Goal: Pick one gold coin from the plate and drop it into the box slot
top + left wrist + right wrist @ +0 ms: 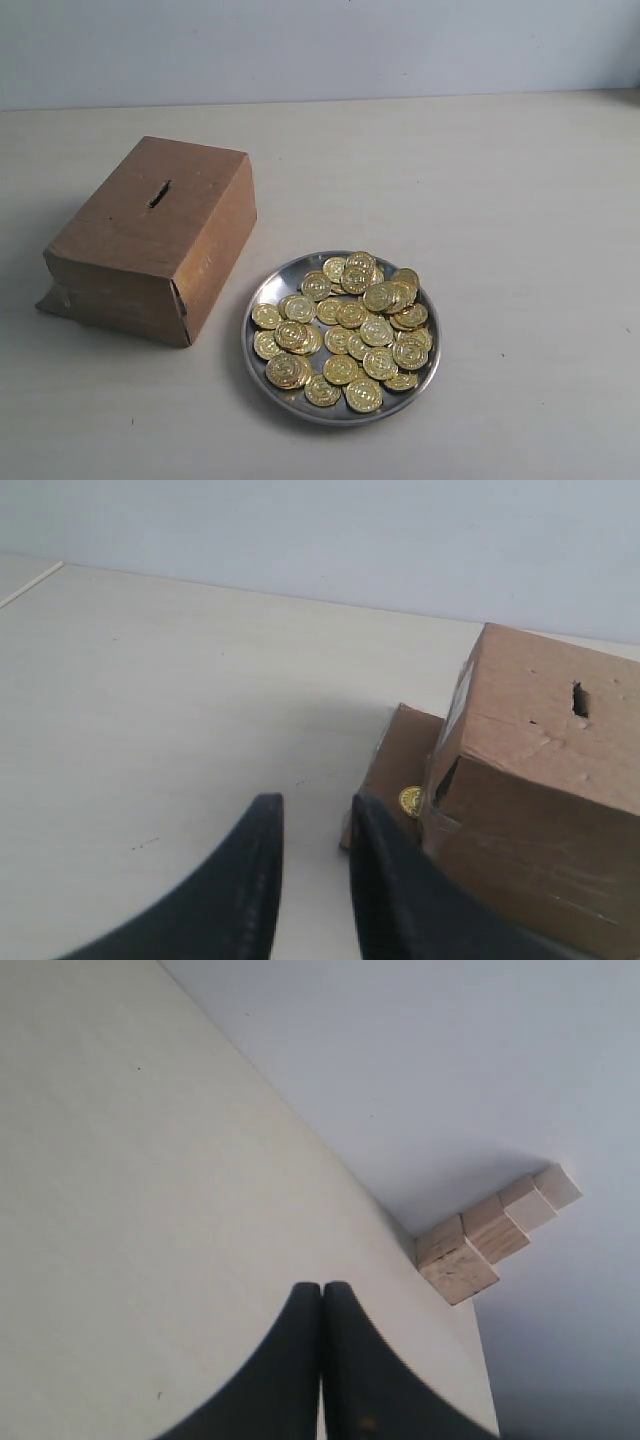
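Right pincer (322,1298) is sitting clenched and empty; left pincer (314,815) is hanging slightly parted beside the box (140,250). Gold coins (345,330) are lying heaped on the plate (249,340), just right of the box; singling out an edge coin is looking wisest.

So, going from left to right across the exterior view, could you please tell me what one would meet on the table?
box → plate heaped with gold coins
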Motion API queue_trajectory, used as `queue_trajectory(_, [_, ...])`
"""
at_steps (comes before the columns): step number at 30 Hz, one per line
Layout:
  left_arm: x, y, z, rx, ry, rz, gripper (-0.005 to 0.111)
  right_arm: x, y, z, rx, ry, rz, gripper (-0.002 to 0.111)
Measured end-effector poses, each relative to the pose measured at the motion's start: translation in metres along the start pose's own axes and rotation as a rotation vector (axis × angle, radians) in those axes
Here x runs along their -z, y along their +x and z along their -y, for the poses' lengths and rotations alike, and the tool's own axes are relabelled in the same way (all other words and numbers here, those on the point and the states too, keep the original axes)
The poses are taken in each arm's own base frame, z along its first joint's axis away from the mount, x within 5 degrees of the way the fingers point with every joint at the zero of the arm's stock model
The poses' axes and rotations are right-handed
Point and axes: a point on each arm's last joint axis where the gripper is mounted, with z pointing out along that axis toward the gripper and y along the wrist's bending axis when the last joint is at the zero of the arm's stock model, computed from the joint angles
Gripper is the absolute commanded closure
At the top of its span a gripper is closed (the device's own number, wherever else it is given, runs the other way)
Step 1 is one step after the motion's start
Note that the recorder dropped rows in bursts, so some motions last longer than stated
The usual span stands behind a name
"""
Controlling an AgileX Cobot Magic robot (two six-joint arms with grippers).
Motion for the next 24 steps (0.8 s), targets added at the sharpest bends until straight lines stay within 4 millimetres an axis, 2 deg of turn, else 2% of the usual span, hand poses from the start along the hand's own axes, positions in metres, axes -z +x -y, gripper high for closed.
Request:
queue_trajectory(7, [0.0000, 0.0000, 0.0000, 0.000, 0.000, 0.000, 0.081, 0.0000, 0.0001, -0.0001, -0.191, -0.001, -0.002, 0.108])
queue_trajectory(24, [0.0000, 0.0000, 0.0000, 0.000, 0.000, 0.000, 0.081, 0.0000, 0.0001, -0.0001, -0.217, -0.001, -0.002, 0.108])
